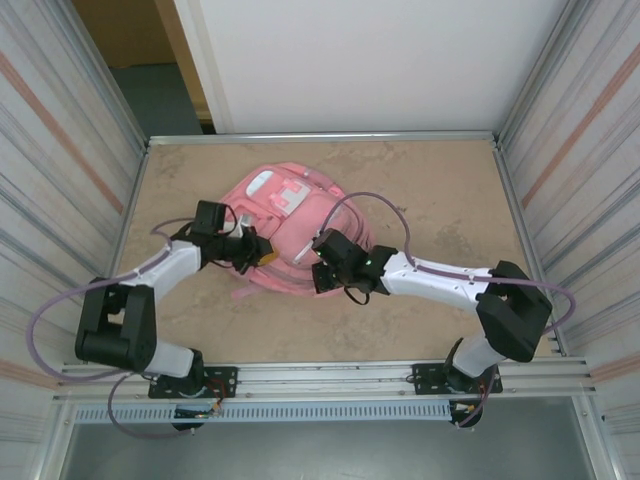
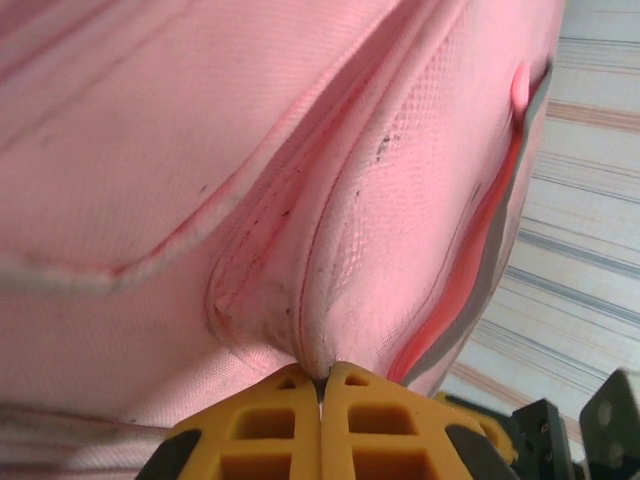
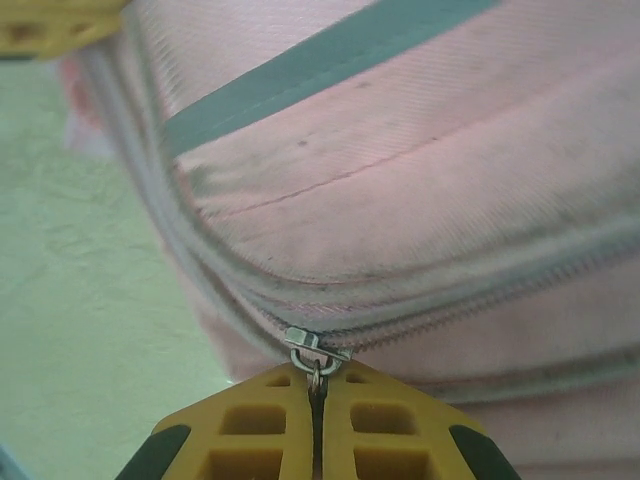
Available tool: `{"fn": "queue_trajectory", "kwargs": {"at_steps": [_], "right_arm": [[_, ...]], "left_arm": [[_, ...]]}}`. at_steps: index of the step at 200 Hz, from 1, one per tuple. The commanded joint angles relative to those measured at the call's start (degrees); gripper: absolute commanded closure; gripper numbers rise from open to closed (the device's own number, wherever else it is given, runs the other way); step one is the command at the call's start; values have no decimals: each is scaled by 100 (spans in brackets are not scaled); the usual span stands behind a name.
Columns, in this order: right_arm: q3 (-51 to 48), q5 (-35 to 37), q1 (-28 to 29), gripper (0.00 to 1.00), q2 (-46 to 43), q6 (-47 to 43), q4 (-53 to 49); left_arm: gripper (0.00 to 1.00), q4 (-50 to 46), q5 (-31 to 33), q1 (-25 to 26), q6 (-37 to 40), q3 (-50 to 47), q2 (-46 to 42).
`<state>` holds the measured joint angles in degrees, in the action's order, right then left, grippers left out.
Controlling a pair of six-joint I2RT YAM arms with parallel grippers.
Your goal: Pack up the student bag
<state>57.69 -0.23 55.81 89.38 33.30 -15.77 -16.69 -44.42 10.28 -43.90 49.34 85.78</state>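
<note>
Left gripper (image 2: 320,378) fingers pressed together, pinching fold of pink fabric on student bag (image 2: 200,150), at bag's left side

Right gripper (image 3: 316,382) fingers pressed together, pinching metal zipper pull (image 3: 314,350) at bag's near right edge; zipper track (image 3: 480,300) curves away to both sides of pull

Grey strip (image 3: 330,60) crosses bag fabric beyond zipper track

Student bag lies flat mid-table (image 1: 440,200), between both grippers; white-and-pink patch (image 1: 275,190) at bag's far end

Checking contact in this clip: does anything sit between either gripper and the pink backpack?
Nothing visible does. The left gripper pinches a fold of the student bag, and the right gripper is shut on its zipper pull.
</note>
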Motion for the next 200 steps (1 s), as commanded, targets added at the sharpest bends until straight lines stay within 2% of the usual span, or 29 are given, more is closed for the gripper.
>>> {"fn": "queue_trajectory", "kwargs": {"at_steps": [1, 7, 29, 65, 95, 135, 150, 169, 184, 200], "right_arm": [[413, -1181, 88, 100, 314, -335, 80], [523, -1303, 94, 100, 422, -330, 127], [694, -1599, 106, 100, 684, -194, 487], [748, -1690, 167, 100, 813, -174, 784], [831, -1827, 166, 100, 928, -169, 790], [891, -1980, 222, 100, 1085, -37, 1059], [851, -1976, 272, 100, 1112, 33, 1257], [875, -1995, 299, 100, 1168, 155, 1332], [868, -2004, 297, 100, 1177, 249, 1393], [887, -2016, 330, 100, 1176, 298, 1456]], "left_arm": [[71, 199, 460, -348, 338, 354, 69], [63, 272, 452, -397, 234, 296, -43], [56, -183, 699, -439, 348, 156, -608], [54, -397, 427, -390, 17, -895, -1664], [53, -414, 567, -14, -401, -1420, -2438], [51, -407, 848, 424, -656, -1462, -2594], [53, -69, 922, 588, -811, -1543, -2445], [63, 333, 990, 833, -1018, -1678, -2200], [67, 664, 1229, 1063, -1176, -1870, -2062], [74, 906, 1252, 1014, -1153, -1968, -1873]]}}
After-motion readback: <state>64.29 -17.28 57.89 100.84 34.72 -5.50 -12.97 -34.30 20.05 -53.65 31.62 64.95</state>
